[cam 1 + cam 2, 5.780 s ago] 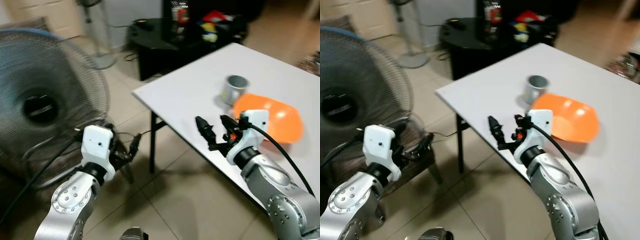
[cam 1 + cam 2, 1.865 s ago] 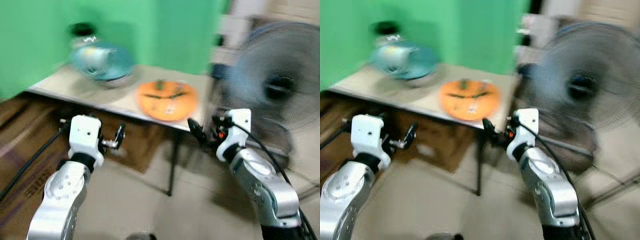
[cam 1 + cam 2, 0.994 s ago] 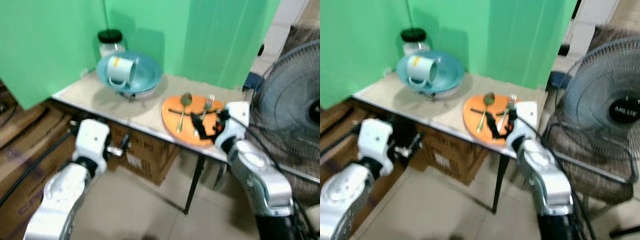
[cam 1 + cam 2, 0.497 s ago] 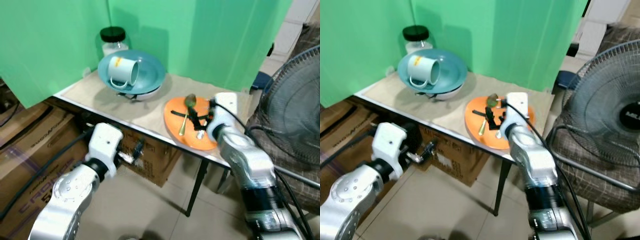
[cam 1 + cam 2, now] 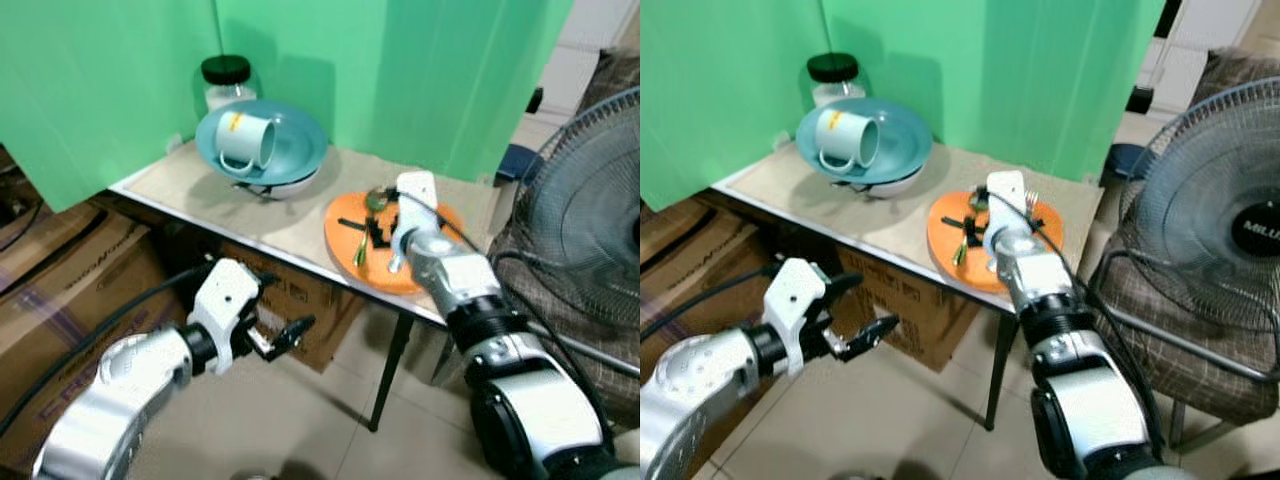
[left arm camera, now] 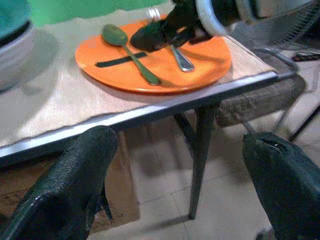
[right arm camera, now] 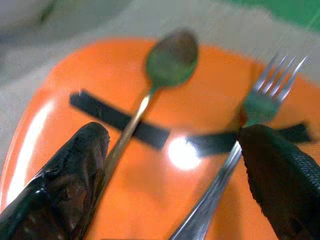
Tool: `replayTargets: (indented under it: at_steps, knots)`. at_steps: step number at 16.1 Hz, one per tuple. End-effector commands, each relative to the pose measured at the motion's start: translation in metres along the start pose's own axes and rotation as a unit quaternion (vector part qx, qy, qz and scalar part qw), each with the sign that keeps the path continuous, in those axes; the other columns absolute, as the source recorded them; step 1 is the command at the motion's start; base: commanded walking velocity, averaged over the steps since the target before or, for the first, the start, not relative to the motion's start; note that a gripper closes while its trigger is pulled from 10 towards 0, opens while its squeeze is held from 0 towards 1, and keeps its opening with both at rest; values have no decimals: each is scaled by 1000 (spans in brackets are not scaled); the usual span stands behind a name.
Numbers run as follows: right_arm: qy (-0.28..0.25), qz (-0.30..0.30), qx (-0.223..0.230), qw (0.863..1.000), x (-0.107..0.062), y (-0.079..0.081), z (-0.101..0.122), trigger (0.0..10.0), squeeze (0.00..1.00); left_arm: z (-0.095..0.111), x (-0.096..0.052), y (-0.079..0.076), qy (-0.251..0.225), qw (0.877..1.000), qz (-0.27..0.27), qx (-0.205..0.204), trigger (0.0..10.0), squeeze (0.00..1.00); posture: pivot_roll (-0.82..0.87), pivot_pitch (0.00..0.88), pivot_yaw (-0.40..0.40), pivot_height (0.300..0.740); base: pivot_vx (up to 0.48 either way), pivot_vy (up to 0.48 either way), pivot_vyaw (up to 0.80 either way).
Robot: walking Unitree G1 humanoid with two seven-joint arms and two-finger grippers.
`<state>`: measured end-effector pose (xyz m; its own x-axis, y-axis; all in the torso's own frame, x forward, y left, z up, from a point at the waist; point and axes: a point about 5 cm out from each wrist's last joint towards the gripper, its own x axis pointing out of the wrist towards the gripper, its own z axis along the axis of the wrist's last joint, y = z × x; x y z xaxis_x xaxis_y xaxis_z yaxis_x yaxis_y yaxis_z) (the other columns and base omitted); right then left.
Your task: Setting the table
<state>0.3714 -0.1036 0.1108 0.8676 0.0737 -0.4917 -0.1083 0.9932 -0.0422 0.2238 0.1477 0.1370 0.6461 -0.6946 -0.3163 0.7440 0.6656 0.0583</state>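
While the right gripper (image 7: 170,150) hovers low over the orange plate (image 5: 425,275), its fingers spread apart and empty, a mug and an orange bowl already stand on the other, white table, so the table-setting looks under way. On the plate lie a spoon (image 7: 150,95) and a fork (image 7: 240,125), each crossed by a strip of black tape (image 7: 120,120); the spoon sits toward the blue bowl's side, the fork toward the fan's side, and the open fingers straddle the pair without touching either, as far as I can judge. Beyond the plate, toward the green backdrop (image 5: 940,60), a blue bowl (image 5: 300,150) holds a mug (image 5: 248,143) on its side, with a black-lidded jar (image 5: 226,80) behind it. The left gripper (image 5: 285,335) hangs in front of the plate's table edge (image 6: 150,112), over the floor, fingers apart and holding nothing. Cutlery, plate, bowl and mug all remain to be carried. A standing fan (image 5: 1230,220) waits beside the plate's far end.
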Motion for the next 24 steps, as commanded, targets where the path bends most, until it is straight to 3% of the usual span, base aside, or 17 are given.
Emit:
replayTargets:
  at_steps: [1, 4, 7, 8, 9, 10, 11, 12, 13, 14, 24]
  knots:
    - [-4, -9, 4, 1000, 2, -2, 4, 10000, 0, 0, 1, 0, 0, 1000, -23, 2, 10000, 0, 133, 0, -10, 740, 0, 0, 0]
    - [12, -11, 27, 999, 5, -2, -2, 10000, 0, 9, 1, -3, -17, 997, -80, -8, 10000, 0, 129, 0, -7, 740, 0, 0, 0]
    - [15, -26, 67, 997, 8, -5, -5, 10000, 0, 13, 5, -2, -31, 996, -82, 10, 10000, 0, 127, 0, -6, 740, 0, 0, 0]
    - [14, -30, 75, 997, 8, -6, -5, 9255, 0, 14, 5, -2, -33, 996, -83, 10, 10000, 0, 128, 0, -6, 740, 0, 0, 0]
    - [14, -36, 81, 996, 9, -7, -5, 7490, 0, 15, 4, -2, -35, 996, -86, 12, 10000, 0, 130, 0, -7, 740, 0, 0, 0]
    - [13, -37, 84, 996, 10, -7, -4, 4941, 0, 16, 3, -1, -36, 996, -85, 13, 10000, 0, 133, 0, -5, 740, 0, 0, 0]
    - [13, -37, 87, 995, 10, -6, -4, 4588, 0, 16, 2, -2, -36, 996, -85, 13, 10000, 0, 135, 0, -5, 740, 0, 0, 0]
    - [13, -33, 96, 995, 10, -6, -5, 3137, 0, 16, 2, -2, -36, 996, -85, 14, 10000, 0, 139, 0, -8, 740, 0, 0, 0]
    - [16, -32, 105, 994, 10, -5, -6, 824, 0, 16, 2, -2, -37, 996, -84, 15, 10000, 0, 139, 0, -8, 740, 0, 0, 0]
    - [17, -31, 107, 994, 10, -4, -7, 0, 0, 16, 2, -2, -37, 996, -84, 15, 10000, 0, 139, 0, -8, 740, 0, 0, 0]
    - [39, -34, 103, 993, 12, -8, -19, 0, 0, 15, 5, 3, -28, 995, -90, 28, 10000, 0, 122, 0, 6, 740, 0, 0, 0]
